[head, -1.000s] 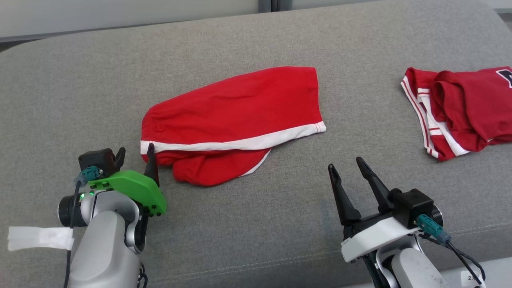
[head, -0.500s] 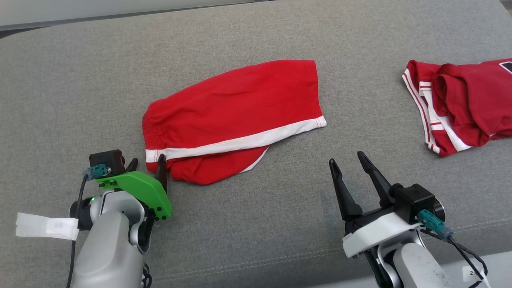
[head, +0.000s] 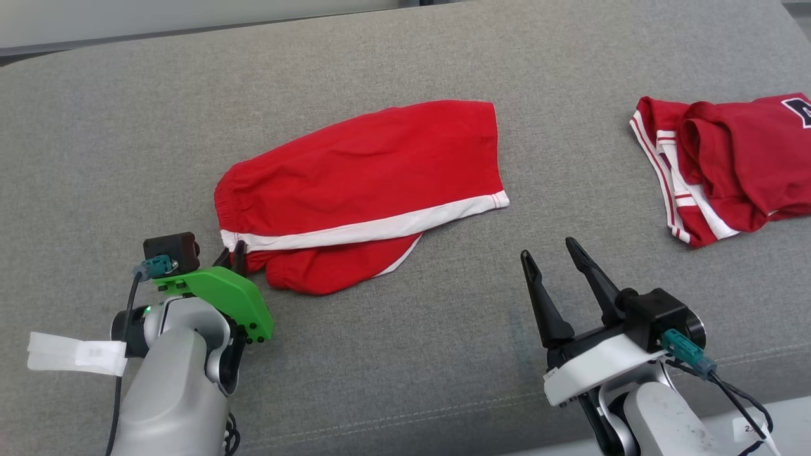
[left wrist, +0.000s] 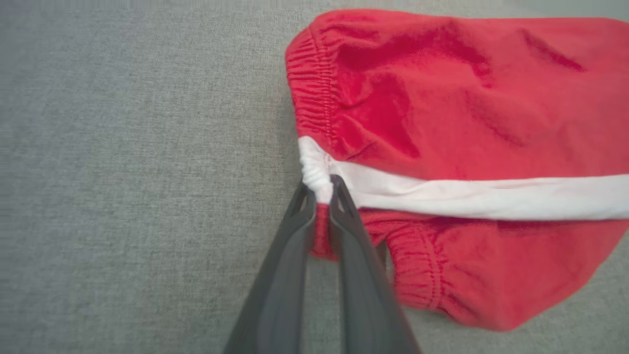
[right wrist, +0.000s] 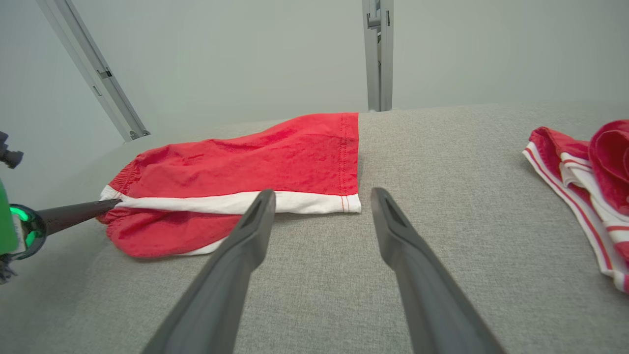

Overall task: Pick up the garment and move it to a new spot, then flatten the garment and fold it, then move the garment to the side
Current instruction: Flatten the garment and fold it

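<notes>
At the left, the left gripper is clamped on the waistband corner of the red shorts, where the white stripe ends. This bunched, firm edge is probably chosen so the cloth can be lifted without slipping. The shorts are spread near the middle of the grey cushion, one leg tucked under. Further right, the right gripper is held wide apart over bare cushion, grasping nothing, presumably kept ready. A second red garment is left at the far right.

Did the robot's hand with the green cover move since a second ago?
Yes. The left gripper has slid a little toward the red shorts lying on the grey cushion. Its outer finger has swung in, pinching the white stripe's end at the waistband.
</notes>
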You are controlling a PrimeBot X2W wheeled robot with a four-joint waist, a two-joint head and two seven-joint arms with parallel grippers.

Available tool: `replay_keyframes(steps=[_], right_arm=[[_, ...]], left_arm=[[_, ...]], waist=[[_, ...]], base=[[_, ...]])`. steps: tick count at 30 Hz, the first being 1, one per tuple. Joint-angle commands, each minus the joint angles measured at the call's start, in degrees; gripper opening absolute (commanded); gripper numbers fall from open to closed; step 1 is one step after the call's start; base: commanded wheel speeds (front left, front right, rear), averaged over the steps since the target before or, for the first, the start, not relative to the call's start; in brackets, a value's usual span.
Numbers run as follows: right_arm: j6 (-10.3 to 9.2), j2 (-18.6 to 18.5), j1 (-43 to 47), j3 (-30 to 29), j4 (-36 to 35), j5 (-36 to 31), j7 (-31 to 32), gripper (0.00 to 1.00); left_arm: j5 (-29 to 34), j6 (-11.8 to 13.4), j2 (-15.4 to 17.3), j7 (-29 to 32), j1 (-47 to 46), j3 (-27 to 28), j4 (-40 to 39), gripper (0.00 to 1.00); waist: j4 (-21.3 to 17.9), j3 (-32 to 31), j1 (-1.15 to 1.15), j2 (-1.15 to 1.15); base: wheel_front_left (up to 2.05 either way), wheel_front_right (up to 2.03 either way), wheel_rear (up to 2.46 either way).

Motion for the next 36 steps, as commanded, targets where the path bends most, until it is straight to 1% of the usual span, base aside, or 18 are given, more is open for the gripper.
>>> replay_keyframes(steps=[1, 4, 6, 8, 11, 14, 18, 20, 25, 26, 27, 28, 29, 33, 36], right_arm=[[-0.09, -0.06, -0.40, 0.06, 0.33, 0.14, 0.04, 1.00], [-0.09, 0.41, -2.19, 0.27, 2.18, 1.81, 0.04, 1.00], [-0.09, 0.73, -4.27, 0.19, 5.15, 3.94, 0.03, 1.00], [-0.09, 1.02, -7.36, 0.15, 10.33, 7.00, 0.04, 1.00], [-0.09, 1.04, -14.08, 1.20, 19.02, 9.75, 0.03, 1.00], [-0.09, 0.01, -20.43, 2.49, 28.47, 11.43, 0.04, 1.00], [-0.09, 0.00, -27.48, 4.13, 39.31, 13.64, 1.11, 1.00], [-0.09, -0.07, -29.87, 5.06, 43.36, 14.46, 1.62, 1.00], [-0.09, 0.21, -32.53, 8.61, 48.68, 16.84, 1.13, 1.00], [-0.08, 0.27, -32.69, 9.31, 49.31, 17.23, 1.10, 0.42], [-0.08, 0.35, -32.76, 9.98, 49.73, 17.83, 0.93, 0.25], [-0.06, 0.42, -32.76, 10.71, 50.01, 18.35, 0.84, 0.19], [-0.05, 0.48, -32.75, 11.66, 50.10, 18.62, 0.77, 0.00], [-0.06, -0.02, -32.64, 13.68, 50.03, 20.24, 0.29, 0.00], [-0.06, -0.94, -32.75, 14.97, 48.42, 22.03, -0.02, 0.00]], left_arm=[[0.30, 0.22, 0.33, -0.66, -0.06, -0.08, -0.14, 0.00], [0.41, 0.05, 0.14, -2.00, 1.38, -0.69, -1.04, 0.00], [0.72, -0.09, 0.04, -2.61, 2.12, -1.26, -2.03, 0.00], [0.83, -0.32, -0.01, -3.11, 2.83, -1.78, -3.25, 0.00], [1.17, -0.57, 0.01, -3.93, 3.75, -2.72, -5.22, 0.00], [1.52, -0.84, -0.01, -4.37, 3.96, -3.58, -7.03, 0.00], [1.44, -1.00, -0.18, -4.54, 3.52, -4.46, -8.77, 0.00], [1.24, -0.82, -0.32, -4.59, 3.24, -4.76, -9.42, 0.00], [0.76, -0.52, -0.44, -4.65, 3.30, -5.10, -10.68, 0.00], [0.65, -0.42, -0.42, -4.63, 3.44, -5.15, -10.85, 0.00], [0.53, -0.35, -0.33, -4.64, 3.61, -5.13, -11.02, 0.00], [0.47, -0.33, -0.18, -4.68, 3.81, -5.07, -11.15, 0.00], [0.42, -0.28, -0.05, -4.74, 4.01, -5.03, -11.29, 0.00], [0.27, -0.17, 0.39, -5.06, 4.58, -5.05, -11.79, 0.00], [0.30, -0.29, 0.92, -5.97, 4.73, -5.12, -12.76, 0.00]], waist=[[0.18, -0.39, 0.00, 0.00], [0.55, -0.62, 0.00, 0.00], [0.93, -0.47, 0.00, 0.00], [1.45, -0.09, 0.00, 0.00], [2.61, 0.97, 0.00, 0.00], [3.94, 2.23, 0.00, 0.00], [5.51, 3.77, 0.00, 0.00], [6.13, 4.31, 0.00, 0.00], [6.66, 4.82, 0.00, 0.00], [6.65, 4.82, 0.00, 0.00], [6.62, 4.79, 0.00, 0.00], [6.56, 4.73, 0.00, 0.00], [6.46, 4.65, 0.00, 0.00], [6.08, 4.36, 0.00, 0.00], [5.65, 3.96, 0.00, 0.00]], base=[[0.00, 0.00, 0.00], [0.00, 0.00, 0.00], [0.00, 0.00, 0.00], [0.00, 0.00, 0.00], [0.00, 0.00, 0.00], [0.00, 0.00, 0.00], [0.00, 0.00, 0.00], [0.00, 0.00, 0.00], [0.00, 0.00, 0.00], [0.00, 0.00, 0.00], [0.00, 0.00, 0.00], [0.00, 0.00, 0.00], [0.00, 0.00, 0.00], [0.00, 0.00, 0.00], [0.00, 0.00, 0.00]])
